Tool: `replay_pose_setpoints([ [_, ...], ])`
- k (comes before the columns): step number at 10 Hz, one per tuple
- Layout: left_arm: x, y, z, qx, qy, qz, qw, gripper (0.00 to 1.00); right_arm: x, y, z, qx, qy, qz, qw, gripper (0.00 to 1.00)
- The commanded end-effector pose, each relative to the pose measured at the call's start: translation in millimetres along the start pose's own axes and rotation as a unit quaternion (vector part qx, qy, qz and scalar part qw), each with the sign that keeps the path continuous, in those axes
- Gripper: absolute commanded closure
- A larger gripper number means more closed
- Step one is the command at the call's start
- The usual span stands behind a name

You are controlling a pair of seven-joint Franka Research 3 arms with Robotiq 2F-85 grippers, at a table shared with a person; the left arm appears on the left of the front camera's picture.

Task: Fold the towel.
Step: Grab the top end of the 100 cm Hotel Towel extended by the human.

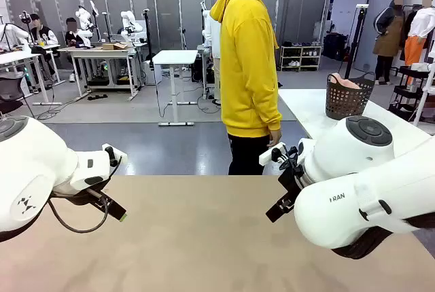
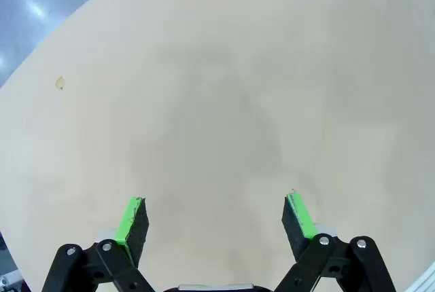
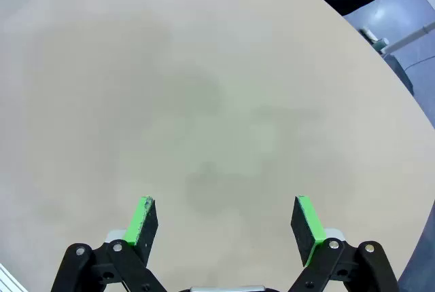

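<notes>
Towel (image 1: 348, 82), seemingly the pink bundle, lies in the black basket (image 1: 347, 103) on the far white bench (image 1: 306, 108); left pincer (image 2: 215, 202) and right pincer (image 3: 224, 202) hang spread open above the tan bench (image 1: 204, 238).

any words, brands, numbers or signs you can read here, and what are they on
"FRAN": dark letters on the white shell of the right arm, front view; the rest of the word curves out of sight.
Left arm: a small dark logo mark, no letters.
Left gripper, right gripper and the table: no print to be seen.
Anything in the far background is too small to read.
</notes>
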State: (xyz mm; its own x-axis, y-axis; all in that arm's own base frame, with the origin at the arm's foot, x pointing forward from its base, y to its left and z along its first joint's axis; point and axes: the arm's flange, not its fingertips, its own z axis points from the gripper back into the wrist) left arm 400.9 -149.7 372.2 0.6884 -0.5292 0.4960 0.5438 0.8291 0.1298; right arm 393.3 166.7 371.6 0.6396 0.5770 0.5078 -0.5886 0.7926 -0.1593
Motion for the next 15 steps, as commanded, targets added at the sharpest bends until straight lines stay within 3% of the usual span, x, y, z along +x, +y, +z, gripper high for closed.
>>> replay_pose_setpoints([
  [1,0.1,-0.3,0.0,0.000,0.000,0.000,1.000,0.00,0.0,0.0,0.0,0.000,0.000,0.000,1.000,0.00],
  [11,0.1,-0.5,0.0,0.000,0.000,-0.001,1.000,0.00,0.0,0.1,0.0,0.000,0.000,0.001,1.000,0.00],
  [15,29.1,19.2,40.9,-0.094,0.004,0.020,0.995,0.00,24.6,-30.5,37.0,0.050,-0.020,-0.012,0.998,0.00],
])
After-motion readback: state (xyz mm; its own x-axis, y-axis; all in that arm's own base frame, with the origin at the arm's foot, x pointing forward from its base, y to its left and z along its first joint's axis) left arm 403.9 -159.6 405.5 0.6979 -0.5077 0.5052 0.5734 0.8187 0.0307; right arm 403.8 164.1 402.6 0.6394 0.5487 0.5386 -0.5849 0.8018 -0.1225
